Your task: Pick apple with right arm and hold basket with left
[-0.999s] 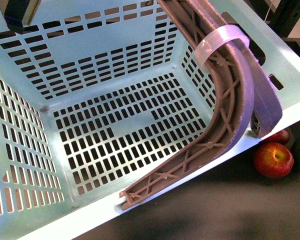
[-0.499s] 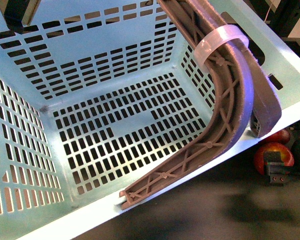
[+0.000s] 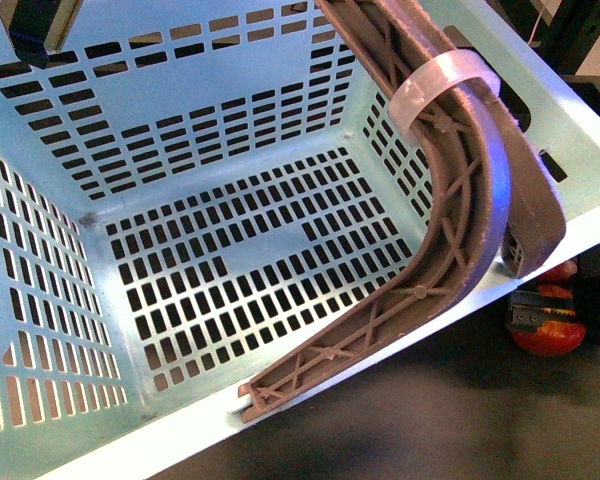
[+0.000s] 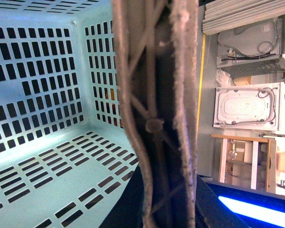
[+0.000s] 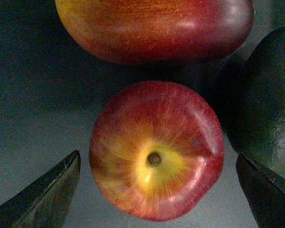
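The light-turquoise basket [image 3: 230, 250] fills the front view, tilted, its brown-grey ribbed handle [image 3: 460, 200] swung across the right side. My left gripper [image 4: 164, 206] is shut on the handle [image 4: 154, 109], which runs between its dark jaws. The apple [image 5: 156, 149], red with a yellow patch round the stem dimple, lies on the dark surface to the right of the basket [image 3: 550, 340]. My right gripper [image 5: 156, 192] is open directly above it, one finger [image 5: 47, 194] on each side, not touching. In the front view a finger [image 3: 527, 314] covers part of the apple.
A red-orange mango [image 5: 152, 28] lies just beyond the apple, and a dark green fruit [image 5: 268, 104] sits close beside it. The basket's lower rim [image 3: 460, 310] passes close to the apple. White appliances [image 4: 247, 107] stand in the background.
My right gripper has come into view at the right and moved in over the apple, now covering part of it. The basket and its handle have stayed in place.
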You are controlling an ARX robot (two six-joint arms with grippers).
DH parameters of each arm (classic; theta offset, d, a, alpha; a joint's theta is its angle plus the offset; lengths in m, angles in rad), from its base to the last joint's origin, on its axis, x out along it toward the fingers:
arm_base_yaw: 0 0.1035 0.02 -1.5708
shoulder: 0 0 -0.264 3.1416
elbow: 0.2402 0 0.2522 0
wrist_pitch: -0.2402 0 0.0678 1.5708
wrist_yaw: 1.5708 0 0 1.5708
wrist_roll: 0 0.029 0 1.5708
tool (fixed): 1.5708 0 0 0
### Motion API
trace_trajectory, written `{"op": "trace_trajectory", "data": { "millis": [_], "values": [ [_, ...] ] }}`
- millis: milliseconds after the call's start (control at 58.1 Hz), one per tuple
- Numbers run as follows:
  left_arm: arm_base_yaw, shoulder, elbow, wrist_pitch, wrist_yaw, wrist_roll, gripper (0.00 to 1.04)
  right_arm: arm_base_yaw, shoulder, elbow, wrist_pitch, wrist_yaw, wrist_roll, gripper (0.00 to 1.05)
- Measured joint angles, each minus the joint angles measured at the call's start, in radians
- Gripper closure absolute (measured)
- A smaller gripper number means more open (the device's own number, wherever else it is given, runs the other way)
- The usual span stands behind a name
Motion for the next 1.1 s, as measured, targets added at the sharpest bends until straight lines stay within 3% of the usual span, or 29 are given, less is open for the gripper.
{"op": "trace_trajectory", "data": {
  "millis": [224, 379, 534, 913, 1102],
  "values": [
    [0.0, 0.0, 0.0, 0.0, 0.0, 0.0, 0.97, 0.0, 0.043, 0.042, -0.019, -0.003, 0.004, 0.09],
    [0.0, 0.0, 0.0, 0.0, 0.001, 0.0, 0.97, 0.001, 0.05, 0.05, -0.02, -0.002, 0.008, 0.25],
    [0.0, 0.0, 0.0, 0.0, 0.0, 0.0, 0.97, 0.002, 0.05, 0.041, -0.007, -0.003, 0.008, 0.29],
    [0.0, 0.0, 0.0, 0.0, 0.0, 0.0, 0.97, -0.019, -0.082, -0.114, 0.058, -0.021, -0.069, 0.3],
    [0.0, 0.0, 0.0, 0.0, 0.0, 0.0, 0.97, -0.087, -0.326, -0.206, 0.0, -0.105, -0.084, 0.3]
  ]
}}
